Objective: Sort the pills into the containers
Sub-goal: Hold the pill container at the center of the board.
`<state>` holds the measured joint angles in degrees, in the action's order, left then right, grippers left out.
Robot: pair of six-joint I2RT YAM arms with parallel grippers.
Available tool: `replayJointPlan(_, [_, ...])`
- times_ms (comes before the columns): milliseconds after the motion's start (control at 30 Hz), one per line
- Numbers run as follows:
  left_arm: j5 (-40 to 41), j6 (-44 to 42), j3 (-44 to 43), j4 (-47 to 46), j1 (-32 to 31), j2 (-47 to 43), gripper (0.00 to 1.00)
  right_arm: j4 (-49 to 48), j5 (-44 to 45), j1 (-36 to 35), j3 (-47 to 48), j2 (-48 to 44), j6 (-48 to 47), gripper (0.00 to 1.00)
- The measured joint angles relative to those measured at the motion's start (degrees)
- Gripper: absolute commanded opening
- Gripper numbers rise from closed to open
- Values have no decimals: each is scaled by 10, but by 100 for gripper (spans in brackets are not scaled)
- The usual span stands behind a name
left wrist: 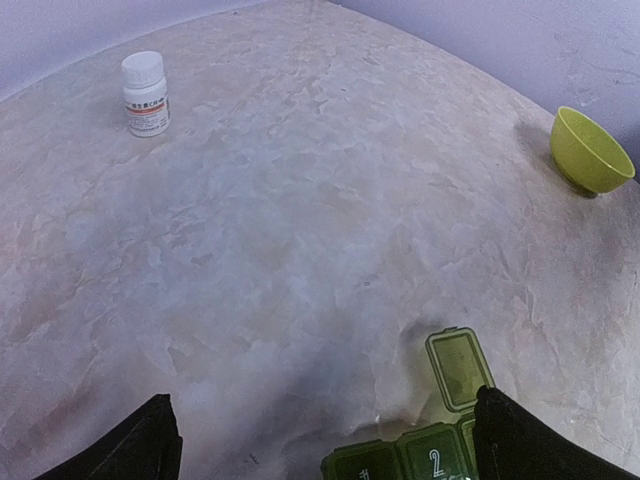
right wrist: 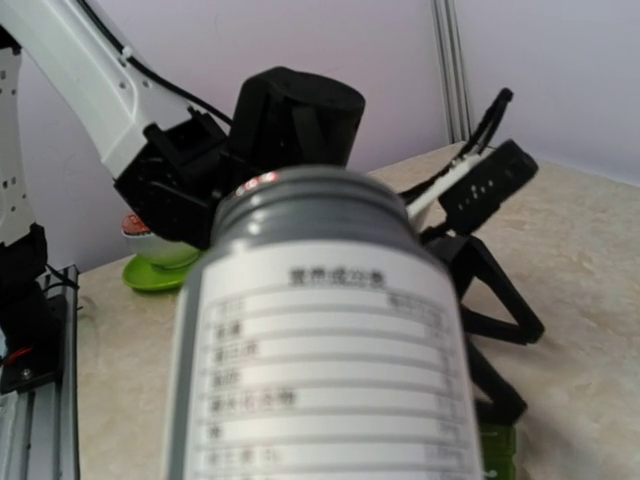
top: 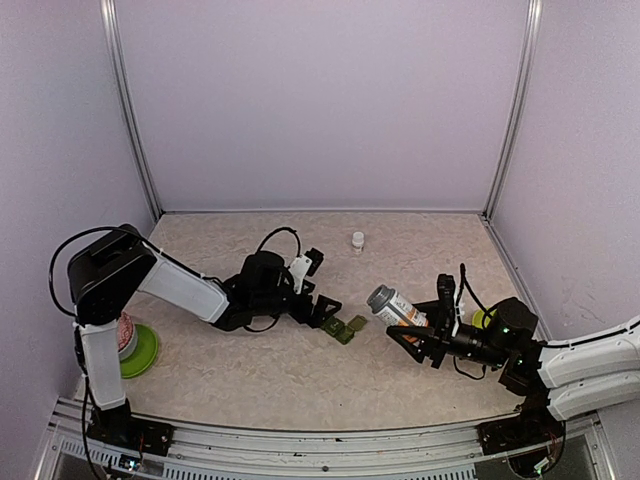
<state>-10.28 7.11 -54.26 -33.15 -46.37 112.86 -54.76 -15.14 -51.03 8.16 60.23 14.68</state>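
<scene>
A pill bottle [right wrist: 320, 330] fills the right wrist lens, its printed label and threaded grey neck aimed at the left arm. From above, I see the right gripper [top: 418, 322] clamped around the bottle's lower body, holding it off the table [top: 300, 380] on a slant with its mouth towards the pill box [top: 345, 328]. The neck looks uncapped to me, though I cannot see inside, and no pills show in any view.

The left gripper [left wrist: 325, 445] stands fully spread and holds nothing. Its two dark fingertips [left wrist: 140, 445] flank the near end of the olive-green pill box at the bottom of its view. Whether either one touches the box I cannot tell. One flip lid [left wrist: 458, 368] lies open and flat on the table, while the numbered compartments beside it look shut.

I judge the box to be light, stiff plastic that would skate on this smooth surface if nudged, with thin lid hinges that would not take force. I would steady it across its long sides, clear of the open lid. The bottle is rigid, with a slick label, so a grip low on the body suits pouring.

Farther out are a small white bottle [left wrist: 146, 94] upright near the back wall, a lime-green bowl [left wrist: 590, 150] well off by the right arm, and a green plate [top: 140, 350] by the left base.
</scene>
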Motion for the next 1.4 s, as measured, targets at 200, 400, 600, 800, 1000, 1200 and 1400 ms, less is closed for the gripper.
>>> replayJointPlan(200, [2,-49,-14,-20,-14,31,99,-1,1,-2,0,9,0,20])
replayJointPlan(400, [-2,-82,-14,-39,-16,44,99,-4,5,-2,0,23,0,20])
replayJointPlan(600, [-2,-102,-14,-60,-16,63,99,-9,5,-3,0,40,0,20])
replayJointPlan(800, [-4,-112,-15,-73,-16,79,99,-9,6,-5,1,54,0,20])
replayJointPlan(1000, [-8,-117,-21,-86,-16,90,99,-13,8,-6,4,76,1,20])
replayJointPlan(1200, [-11,-119,-24,-97,-16,96,99,-18,13,-7,5,96,0,20])
replayJointPlan(1400, [-12,-119,-22,-104,-16,98,99,-22,21,-7,7,121,0,20])
